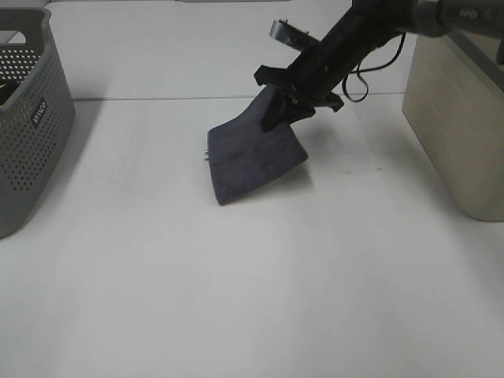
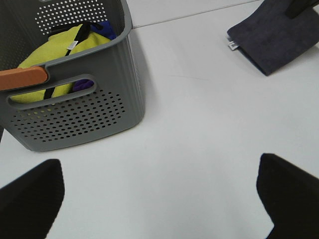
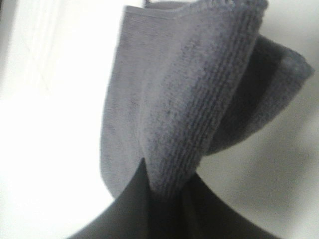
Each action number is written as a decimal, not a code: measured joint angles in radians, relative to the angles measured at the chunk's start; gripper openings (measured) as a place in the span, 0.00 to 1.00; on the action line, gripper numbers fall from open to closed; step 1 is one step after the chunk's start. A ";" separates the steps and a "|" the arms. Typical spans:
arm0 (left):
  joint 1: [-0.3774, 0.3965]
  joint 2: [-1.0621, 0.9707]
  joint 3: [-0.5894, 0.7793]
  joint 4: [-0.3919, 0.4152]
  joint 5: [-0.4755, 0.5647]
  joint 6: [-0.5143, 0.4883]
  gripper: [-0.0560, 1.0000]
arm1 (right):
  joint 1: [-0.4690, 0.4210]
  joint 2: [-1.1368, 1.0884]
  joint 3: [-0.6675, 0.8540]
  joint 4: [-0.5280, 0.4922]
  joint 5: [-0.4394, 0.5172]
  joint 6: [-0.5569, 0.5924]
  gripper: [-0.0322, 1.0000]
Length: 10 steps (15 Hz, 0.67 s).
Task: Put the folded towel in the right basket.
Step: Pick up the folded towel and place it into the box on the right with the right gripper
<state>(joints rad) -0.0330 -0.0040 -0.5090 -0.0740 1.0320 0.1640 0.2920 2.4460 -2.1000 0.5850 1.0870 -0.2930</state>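
Note:
The folded towel (image 1: 252,153) is dark grey-blue and sits mid-table, its far corner lifted. My right gripper (image 1: 285,106) is shut on that corner; the right wrist view shows the towel (image 3: 184,99) pinched between the dark fingers (image 3: 134,199) and hanging from them. The towel also shows in the left wrist view (image 2: 271,37). The right basket (image 1: 461,118) is a beige bin at the right edge, to the right of the gripper. My left gripper (image 2: 159,199) is open and empty above bare table near the grey basket.
A grey perforated basket (image 1: 27,118) stands at the left edge; in the left wrist view it (image 2: 75,114) holds yellow and purple cloth. The white table (image 1: 236,299) stretches toward the front.

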 joint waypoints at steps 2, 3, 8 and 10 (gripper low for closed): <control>0.000 0.000 0.000 0.000 0.000 0.000 0.99 | 0.000 -0.104 0.000 -0.125 0.052 0.010 0.10; 0.000 0.000 0.000 0.000 0.000 0.000 0.99 | 0.000 -0.158 0.000 -0.189 0.069 0.029 0.10; 0.000 0.000 0.000 0.000 0.000 0.000 0.99 | 0.000 -0.436 0.000 -0.594 0.083 0.119 0.10; 0.000 0.000 0.000 0.000 0.000 0.000 0.99 | -0.001 -0.497 0.000 -0.708 0.084 0.147 0.10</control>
<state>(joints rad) -0.0330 -0.0040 -0.5090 -0.0740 1.0320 0.1640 0.2910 1.9490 -2.1000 -0.1230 1.1710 -0.1460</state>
